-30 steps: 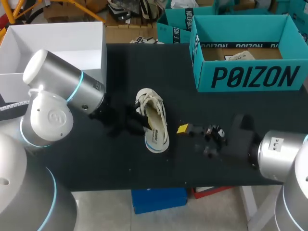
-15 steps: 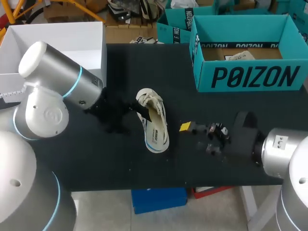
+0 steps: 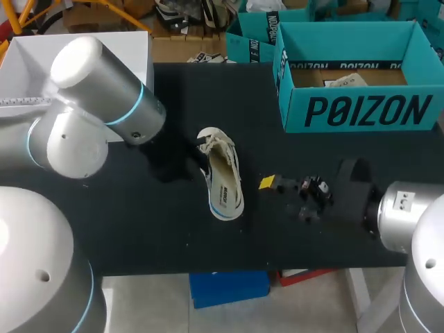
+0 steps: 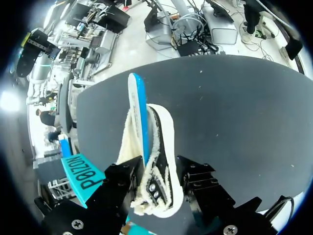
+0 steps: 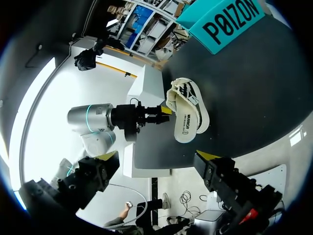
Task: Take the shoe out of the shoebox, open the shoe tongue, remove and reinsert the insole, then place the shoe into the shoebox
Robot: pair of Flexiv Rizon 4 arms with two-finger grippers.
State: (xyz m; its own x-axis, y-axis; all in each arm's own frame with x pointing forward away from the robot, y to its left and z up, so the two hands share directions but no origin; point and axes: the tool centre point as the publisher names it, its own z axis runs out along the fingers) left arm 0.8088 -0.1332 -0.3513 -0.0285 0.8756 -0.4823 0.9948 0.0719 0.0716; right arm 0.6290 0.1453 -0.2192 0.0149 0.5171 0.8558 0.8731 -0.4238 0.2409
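White shoe (image 3: 223, 182) inside left gripper (image 4: 161, 169) (clamped or not, cannot tell); right gripper (image 5: 156, 156) spread, empty.
A loose pinch could drag it sideways.

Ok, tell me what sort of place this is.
Probably a robot test bench: left arm and right arm flank a black table with one shoe and a teal shoebox.
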